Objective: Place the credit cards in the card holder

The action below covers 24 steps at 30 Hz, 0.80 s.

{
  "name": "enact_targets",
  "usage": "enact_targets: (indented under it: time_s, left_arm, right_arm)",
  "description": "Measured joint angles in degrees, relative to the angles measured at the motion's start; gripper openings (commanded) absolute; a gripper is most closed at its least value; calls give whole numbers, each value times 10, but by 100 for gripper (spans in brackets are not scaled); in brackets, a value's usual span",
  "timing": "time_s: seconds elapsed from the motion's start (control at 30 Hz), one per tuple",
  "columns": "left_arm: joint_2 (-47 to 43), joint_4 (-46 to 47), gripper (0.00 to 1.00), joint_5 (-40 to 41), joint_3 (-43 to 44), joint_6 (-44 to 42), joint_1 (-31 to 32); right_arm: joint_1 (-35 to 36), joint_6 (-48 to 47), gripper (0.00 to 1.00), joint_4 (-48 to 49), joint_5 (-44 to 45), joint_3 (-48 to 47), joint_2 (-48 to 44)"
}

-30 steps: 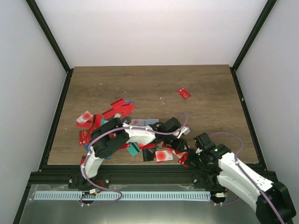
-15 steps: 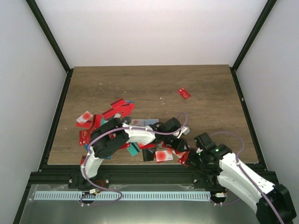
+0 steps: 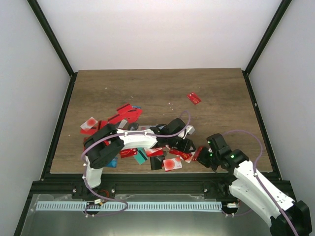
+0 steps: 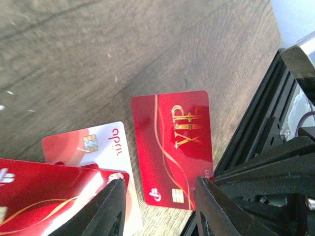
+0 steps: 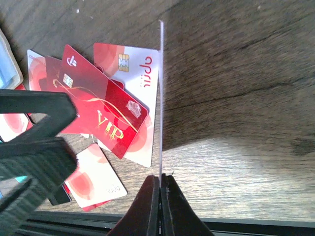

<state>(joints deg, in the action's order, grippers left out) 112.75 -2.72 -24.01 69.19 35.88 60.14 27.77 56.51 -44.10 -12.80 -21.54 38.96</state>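
Frankly, I judge this job barely begun. My right gripper (image 5: 160, 183) is clenched on one credit card (image 5: 160, 98), held upright on its edge so that my right wrist camera sees it only as a thin line. It stands just beside the white-and-red card (image 5: 134, 61) that lies flat on the table (image 3: 147, 86), at the end where that card's lettering is. My left gripper (image 4: 158, 191) hangs near the white-and-red card as well, on the opposite side, fingers apart and nothing pinched between them. Through the gap I see the face of a red card marked VIP (image 4: 172, 147), which may well be the one my right gripper holds, though I cannot be sure. The card holder (image 5: 6, 66) shows only as a beige sliver with light blue inside, near the white-and-red card on the side away from my held card. Whether it lies open enough to take a card I cannot tell. No card is visible in it, but so little of it shows that I would not swear it is empty. By my reckoning nearly everything is left: the other credit cards (image 3: 125, 113) lie loose in an overlapping scatter running from the white-and-red card toward my left side. One red stray (image 3: 194, 98) lies well apart from the white-and-red card, toward the far edge. The card I hold should go in first, then the others one at a time.
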Motion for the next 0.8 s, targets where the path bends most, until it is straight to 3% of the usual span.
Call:
enact_targets:
  time_s: [0.5,0.8]
  left_arm:
    - [-176,-32,61,84,-76,-25,-88]
    - [-315,-33,64,68,-191,-48,-205]
  right_arm:
    - [0,-47,1,-22,79,-138,12]
    - [0,-134,1,169,-27,-153,52]
